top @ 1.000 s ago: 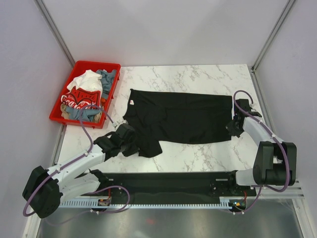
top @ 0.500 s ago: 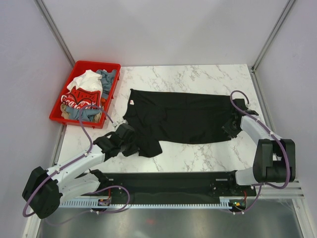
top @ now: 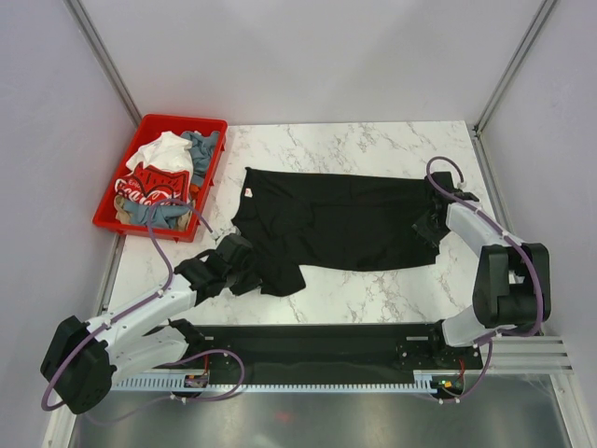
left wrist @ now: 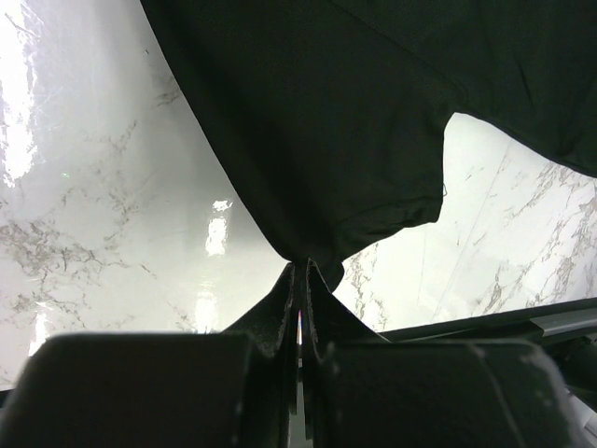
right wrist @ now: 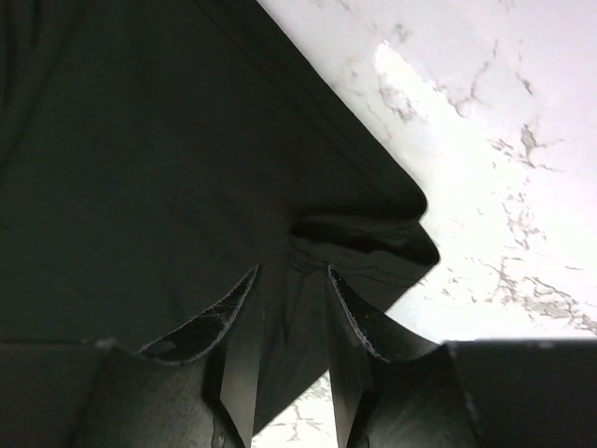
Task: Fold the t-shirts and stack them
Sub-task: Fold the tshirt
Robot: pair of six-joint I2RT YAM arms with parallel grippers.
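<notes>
The black t-shirt (top: 336, 219) lies spread across the middle of the table (top: 373, 149), its long axis running from the left edge toward the right. The left gripper (left wrist: 300, 266) is pinched tight on the shirt's near-left sleeve. The right gripper (right wrist: 292, 271), fingers partly parted and gripping nothing, straddles the hem corner at the right end.

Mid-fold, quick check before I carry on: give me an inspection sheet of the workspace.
Surface: glossy white marble table.
Job's things: black t-shirt spread mid-table; white tee, red Coca-Cola tee and grey-blue tee heaped in the red bin, far left.
Clutter: nothing seen.
Grippers: left gripper shut on the black t-shirt's near-left sleeve; right gripper open at its right edge, cloth between the fingers.
Cables: purple cables loop along both arms.
Surroundings: plain walls, metal frame posts.
</notes>
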